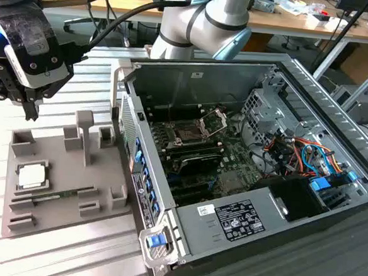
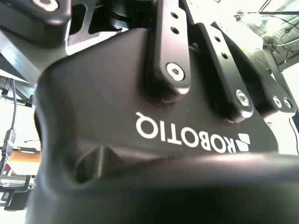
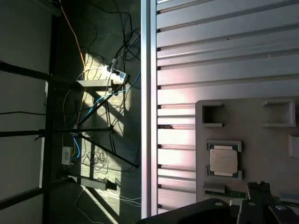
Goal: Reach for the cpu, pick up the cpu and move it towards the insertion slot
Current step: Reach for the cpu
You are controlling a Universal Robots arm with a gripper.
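Exterior view takes in the insertion slot (image 1: 188,135); first wrist view looks onto the cpu (image 3: 224,160), lying well below the empty, closed-together fingers (image 1: 31,106)

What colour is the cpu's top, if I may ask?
The cpu is pale silver-cream; the first wrist view shows it best.

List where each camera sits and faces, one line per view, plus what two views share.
Exterior view: off the arm, looking down at the computer case, the tray and the gripper.
Second wrist view: on the wrist, facing the gripper's black body up close.
First wrist view: on the wrist, looking down on tray, table and floor.
Shared: exterior and first wrist views both show the cpu in the tray.
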